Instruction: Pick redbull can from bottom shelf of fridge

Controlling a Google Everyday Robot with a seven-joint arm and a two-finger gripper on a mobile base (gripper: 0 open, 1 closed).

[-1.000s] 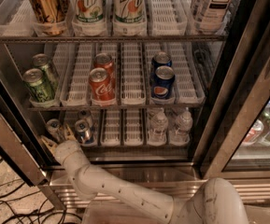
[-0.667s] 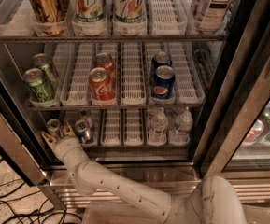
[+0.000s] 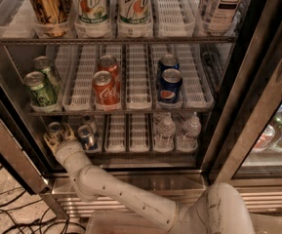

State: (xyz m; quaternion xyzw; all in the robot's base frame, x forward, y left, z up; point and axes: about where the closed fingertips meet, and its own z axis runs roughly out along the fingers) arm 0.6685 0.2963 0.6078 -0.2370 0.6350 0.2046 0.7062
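The gripper (image 3: 57,136) is seen at the far left end of the bottom shelf (image 3: 130,139) of the fridge (image 3: 257,87), pushed in around the redbull can (image 3: 54,128), which stands upright in the leftmost lane. Whether the can is actually clamped cannot be told. The gripper is carried by a pale, jointed arm (image 3: 116,195), which is bent up from the lower right of the scene and over the metal sill.

Two more slim silver cans (image 3: 87,136) are lined up in the next lane, just beside the gripper. Further right on the same shelf, past two bare white lane trays, two small clear water bottles (image 3: 166,130) are stood side by side.

On the rack above, two green cans (image 3: 40,89), two red cola cans (image 3: 105,89) and two blue Pepsi cans (image 3: 170,84) are ranged in separate lanes. The top rack is stocked with a gold can (image 3: 47,4), 7UP cans (image 3: 92,6) and a tea bottle (image 3: 223,1). Dark cables (image 3: 4,213) are strewn on the floor at lower left.
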